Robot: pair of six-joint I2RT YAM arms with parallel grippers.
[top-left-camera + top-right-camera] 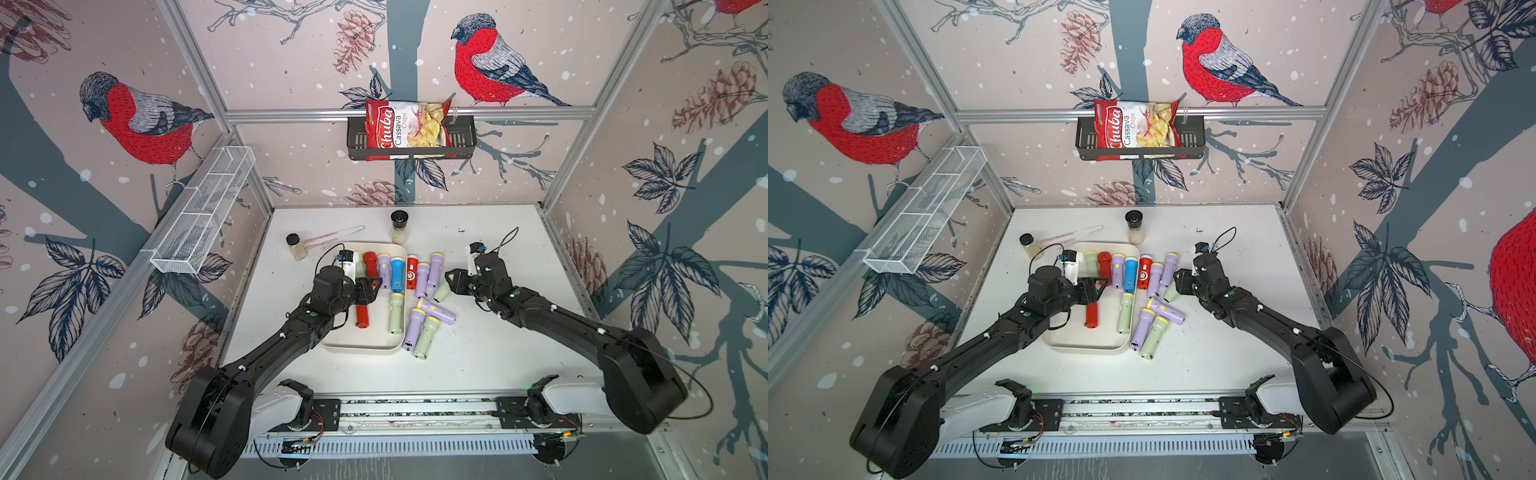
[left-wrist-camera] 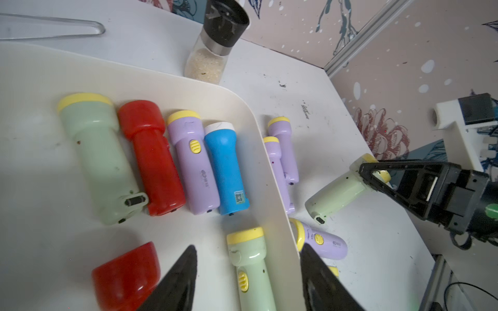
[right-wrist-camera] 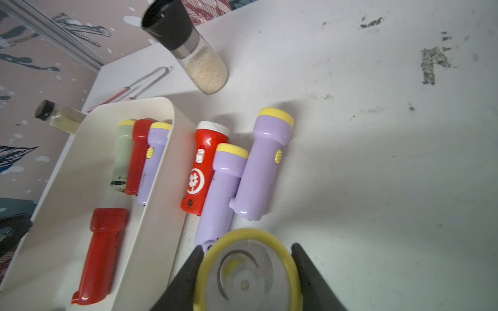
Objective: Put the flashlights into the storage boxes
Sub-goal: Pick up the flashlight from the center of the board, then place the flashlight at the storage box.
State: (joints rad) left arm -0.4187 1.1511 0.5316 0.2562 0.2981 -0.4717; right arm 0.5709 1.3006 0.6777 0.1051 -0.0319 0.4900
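Six flashlights (image 1: 397,274) lie inside the cream storage box (image 1: 365,344): four in a far row and two nearer. Six more lie on the counter (image 1: 498,357), just right of the box. A pale green flashlight (image 3: 242,277) is clamped at its yellow head by the right end effector (image 3: 247,247). The left end effector (image 2: 248,247) hovers over the box, its jaws apart and empty. I judge the task nearly half done.
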